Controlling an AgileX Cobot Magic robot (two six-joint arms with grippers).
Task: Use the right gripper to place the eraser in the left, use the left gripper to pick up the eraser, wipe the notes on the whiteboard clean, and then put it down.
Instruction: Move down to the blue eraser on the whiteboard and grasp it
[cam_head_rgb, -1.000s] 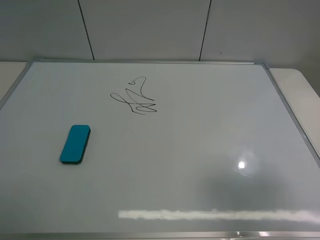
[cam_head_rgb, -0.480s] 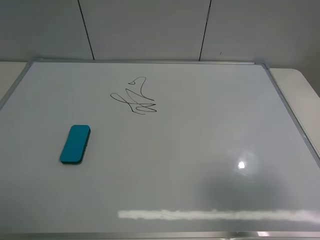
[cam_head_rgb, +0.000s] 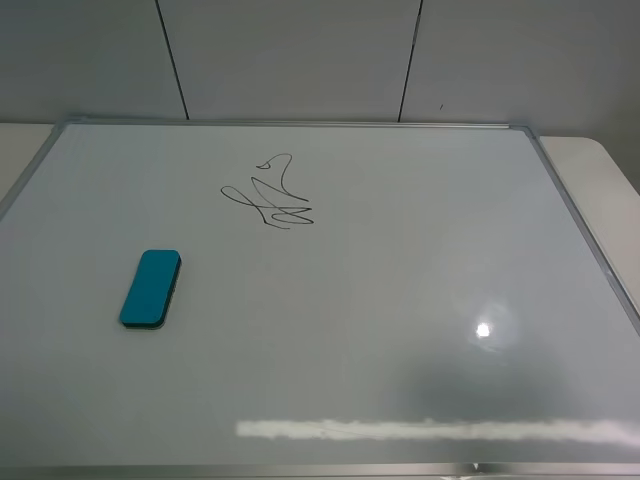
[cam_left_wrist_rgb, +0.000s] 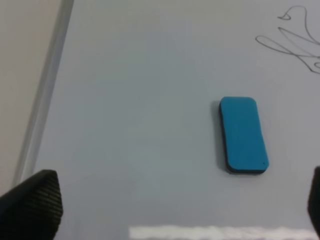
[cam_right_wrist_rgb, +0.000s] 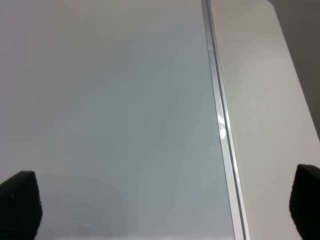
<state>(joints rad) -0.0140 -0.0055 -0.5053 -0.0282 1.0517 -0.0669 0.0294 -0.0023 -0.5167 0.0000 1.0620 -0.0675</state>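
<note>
While well inside whiteboard (cam_head_rgb: 400, 300) edges, eraser (cam_head_rgb: 150, 288) apart from notes (cam_head_rgb: 270, 195).

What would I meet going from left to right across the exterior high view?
The whiteboard at its left frame rail → teal eraser → black marker notes → bright light reflection → the board's right frame rail → pale tabletop.

Bare whiteboard (cam_head_rgb: 400, 280) surrounds the eraser (cam_head_rgb: 151, 288) on all sides.
</note>
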